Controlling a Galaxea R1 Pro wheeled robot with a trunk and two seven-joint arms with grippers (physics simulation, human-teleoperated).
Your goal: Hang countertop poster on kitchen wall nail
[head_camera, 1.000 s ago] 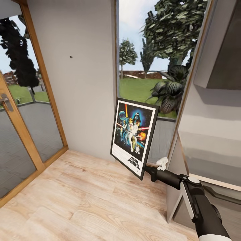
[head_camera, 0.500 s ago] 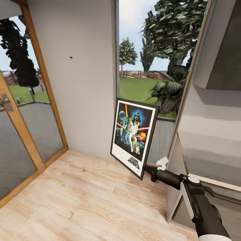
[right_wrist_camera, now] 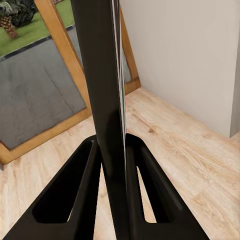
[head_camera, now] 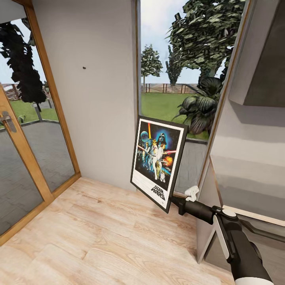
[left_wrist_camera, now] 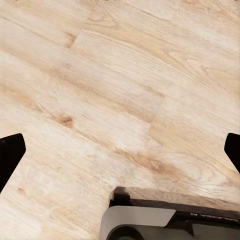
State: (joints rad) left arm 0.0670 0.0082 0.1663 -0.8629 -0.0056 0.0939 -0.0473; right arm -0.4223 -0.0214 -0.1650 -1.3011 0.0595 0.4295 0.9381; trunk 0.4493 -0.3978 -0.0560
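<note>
The black-framed Star Wars poster (head_camera: 158,163) hangs in the air, tilted, in front of the window's lower part. My right gripper (head_camera: 173,202) is shut on its lower right corner; the right wrist view has the frame's edge (right_wrist_camera: 106,100) clamped between both fingers (right_wrist_camera: 75,195). A wall nail (head_camera: 84,67) is a small dark speck high on the pale-grey wall, up and left of the poster. My left gripper (left_wrist_camera: 120,150) points down at the wooden floor, its dark fingertips (left_wrist_camera: 9,155) wide apart with nothing between them. The kitchen countertop is in view at the right.
A glass door with a wooden frame (head_camera: 23,150) stands at the left. A tall window (head_camera: 178,79) beside the wall looks onto a garden. Pale cabinets (head_camera: 249,158) rise close on the right. Light wooden floor (head_camera: 99,237) spreads below.
</note>
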